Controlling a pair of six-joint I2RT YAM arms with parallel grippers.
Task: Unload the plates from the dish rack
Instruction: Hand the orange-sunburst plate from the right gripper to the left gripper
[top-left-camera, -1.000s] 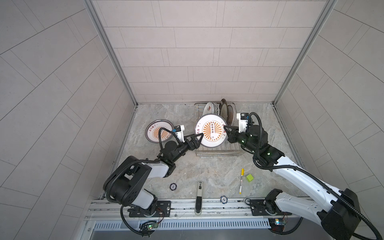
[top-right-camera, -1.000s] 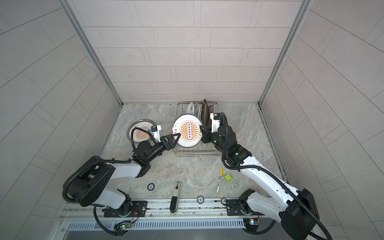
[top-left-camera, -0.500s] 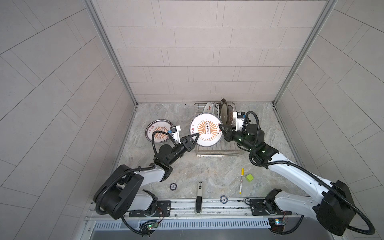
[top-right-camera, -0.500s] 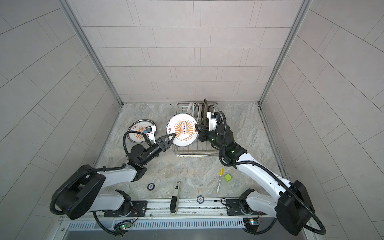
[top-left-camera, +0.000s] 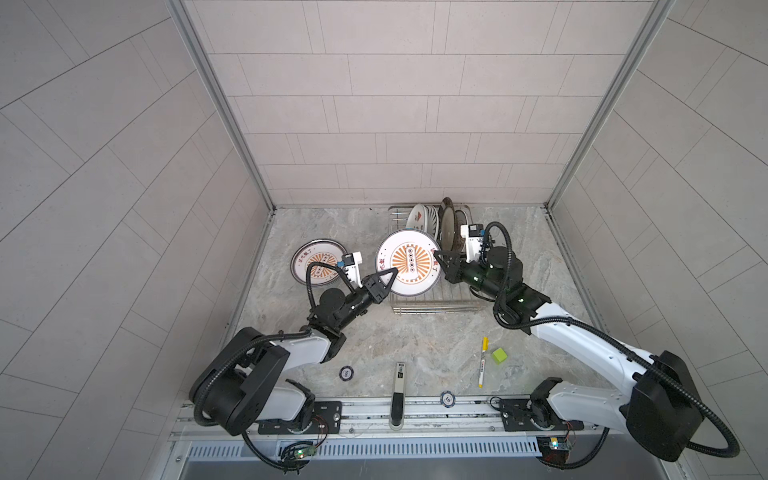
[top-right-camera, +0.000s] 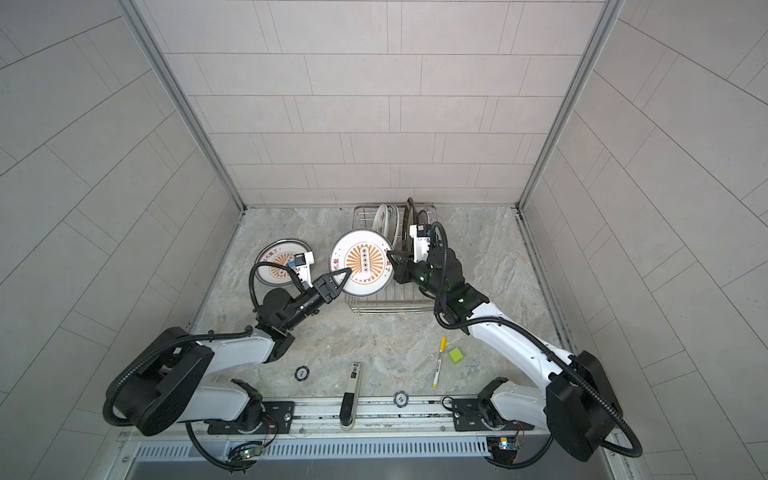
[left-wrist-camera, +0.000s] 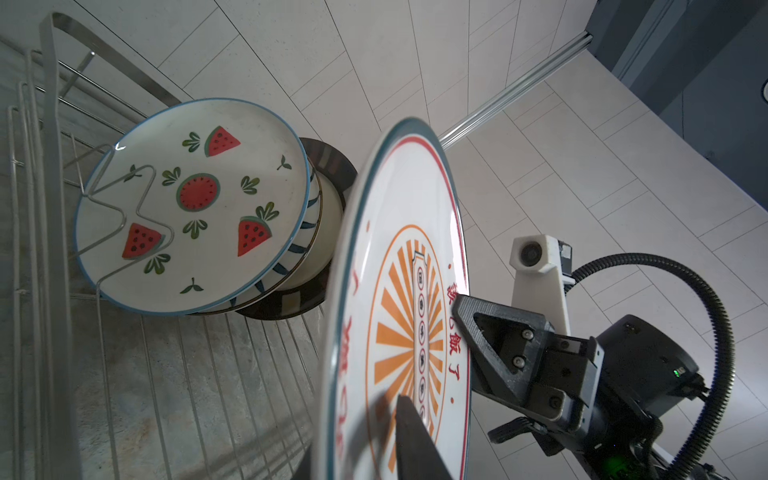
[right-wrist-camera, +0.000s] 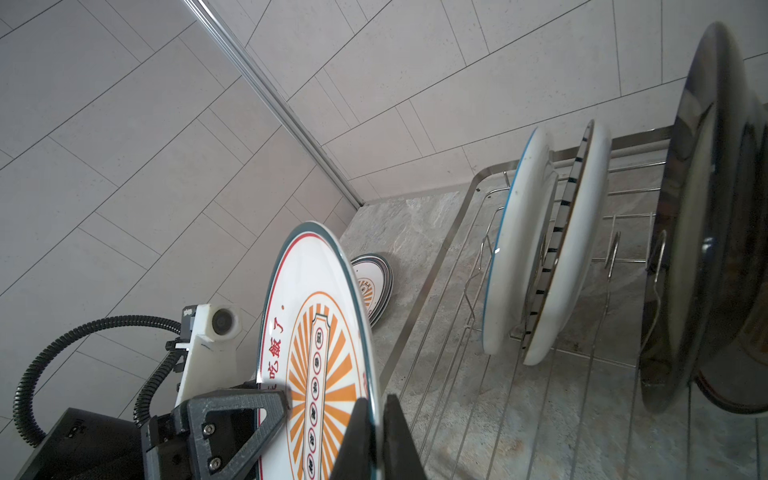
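On our grey marble tabletop (top-left-camera: 415, 332) we see the dish rack (top-left-camera: 432, 306), a flat sunburst plate (top-left-camera: 309, 259), a poker chip (top-left-camera: 346, 373), a yellow pen (top-left-camera: 482, 361) and a green cube (top-left-camera: 499, 355).

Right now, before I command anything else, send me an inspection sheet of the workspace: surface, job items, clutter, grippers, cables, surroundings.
Surface: grey marbled tabletop.
Job's things: sunburst plate held on edge above the dish rack; second sunburst plate flat on the tabletop left of it; watermelon plate, navy-striped plate, brown-rimmed plate upright in the rack.
Clutter: two poker chips, yellow pen, green block, black-and-white tool near the front rail.
Grippers: left gripper appears closed on the held plate's left rim; right gripper shut on its right rim.
Cables: black conduit loops at each wrist, no snag seen.
Surroundings: grey tiled walls on three sides.
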